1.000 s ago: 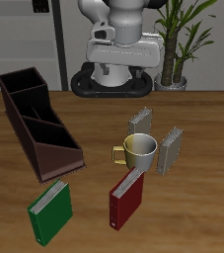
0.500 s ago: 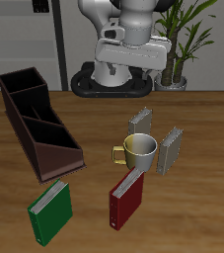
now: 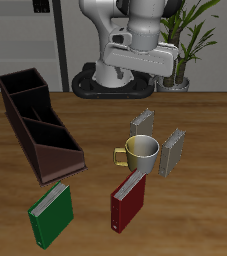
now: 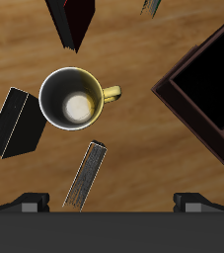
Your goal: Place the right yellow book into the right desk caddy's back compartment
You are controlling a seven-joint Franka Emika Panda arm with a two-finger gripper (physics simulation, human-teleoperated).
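Gripper high over counter, jaws spread, empty. Right yellow book stands on edge behind mug, spine diagonal, well apart from right desk caddy.

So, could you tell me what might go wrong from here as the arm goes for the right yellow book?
The right yellow book stands close to the mug, just farther back, so the open jaws could knock the mug while descending. The other yellow book looks identical and stands beside the same mug, so the wrong one might get grasped.
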